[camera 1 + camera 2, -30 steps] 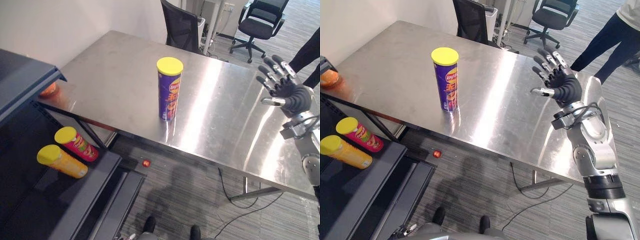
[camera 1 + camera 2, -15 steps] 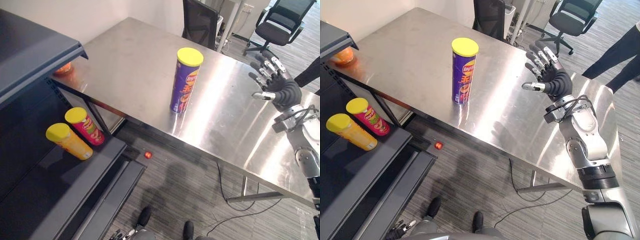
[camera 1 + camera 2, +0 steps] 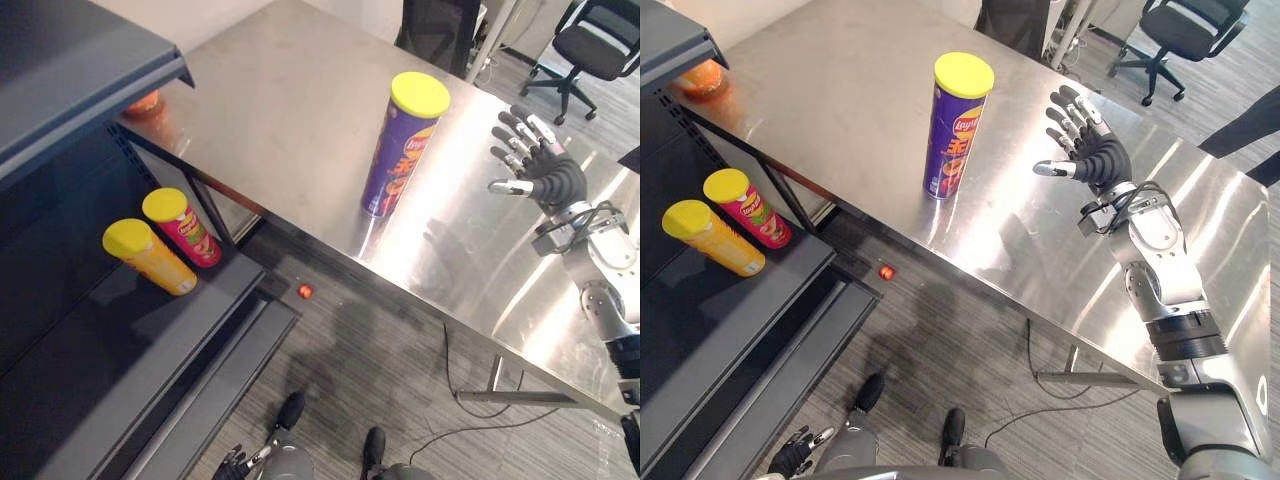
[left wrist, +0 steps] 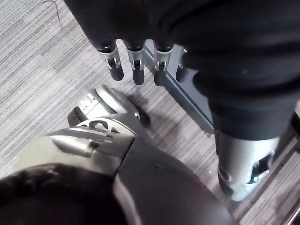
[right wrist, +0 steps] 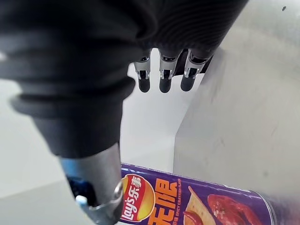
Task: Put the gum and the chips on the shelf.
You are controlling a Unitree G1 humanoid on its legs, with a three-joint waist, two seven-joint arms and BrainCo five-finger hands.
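A purple chips can with a yellow lid stands upright on the steel table. My right hand hovers open to the right of it, palm facing the can with a gap between them. The right wrist view shows the can just past the straight fingers. A small orange round thing sits at the table's far left corner, partly hidden by the shelf top. Over the floor, my left hand hangs with relaxed fingers and holds nothing.
A dark shelf unit stands at the left; a yellow can and a red can stand on its lower board. A small red object lies on the floor. Office chairs stand behind the table.
The head camera has swung, shifting the whole scene. My right hand has come closer to the purple can, still open. The can has not moved on the table.
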